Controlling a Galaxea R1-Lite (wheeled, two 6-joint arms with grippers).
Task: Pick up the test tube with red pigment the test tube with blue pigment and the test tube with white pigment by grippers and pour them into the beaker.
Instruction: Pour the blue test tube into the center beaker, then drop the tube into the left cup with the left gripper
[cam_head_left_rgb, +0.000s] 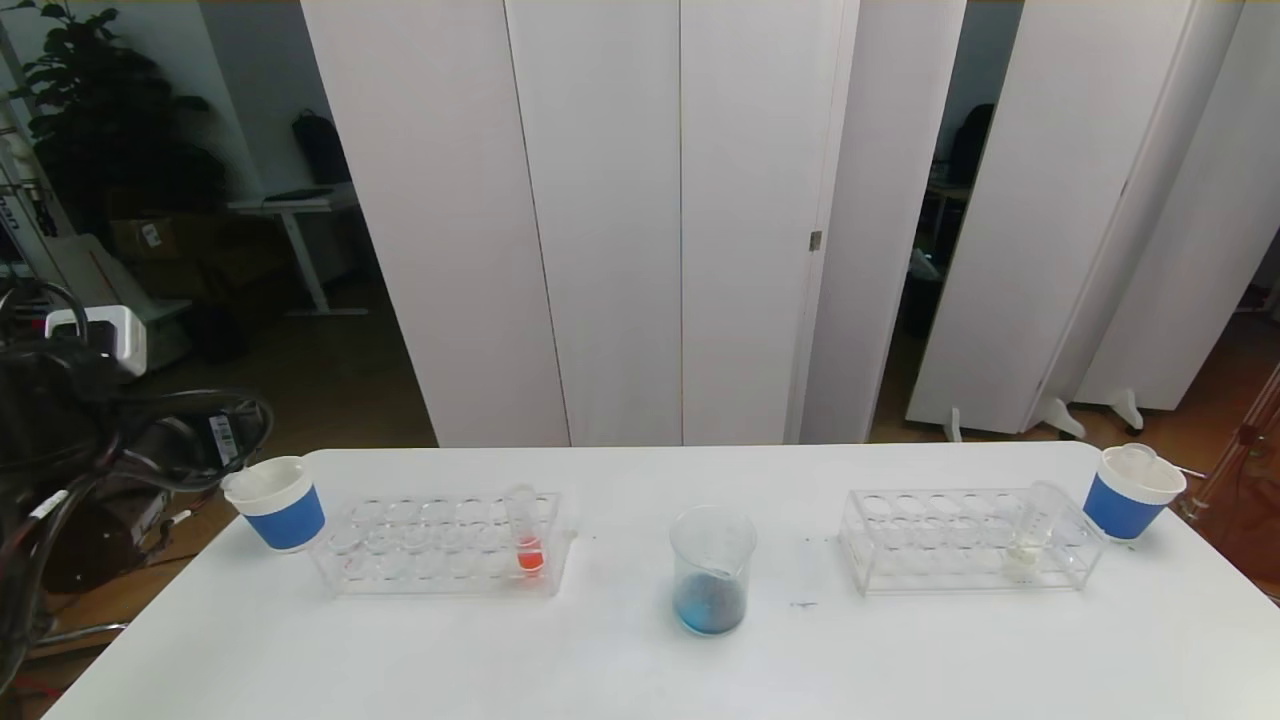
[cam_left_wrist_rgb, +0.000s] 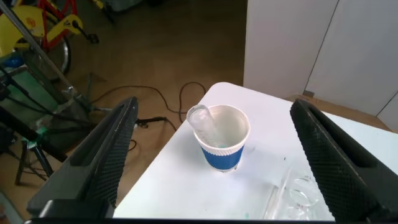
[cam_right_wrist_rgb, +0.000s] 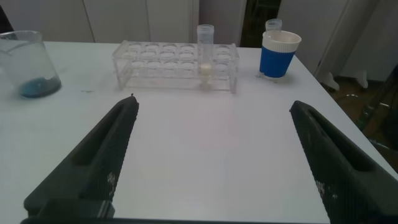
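Beaker (cam_head_left_rgb: 711, 570) mid-table, tools (cam_left_wrist_rgb: 211, 155) wide apart.

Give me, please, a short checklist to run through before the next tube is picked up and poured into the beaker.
1. Beaker upright at the table's middle, blue liquid already inside: ok.
2. Red test tube standing in the left rack: ok.
3. White test tube standing in the right rack: ok.
4. Left claw open, facing the left blue cup, which holds an emptied tube: ok.
5. Right claw open and empty, facing the right rack: ok.
6. Left claw lined up with the red tube: not ok.
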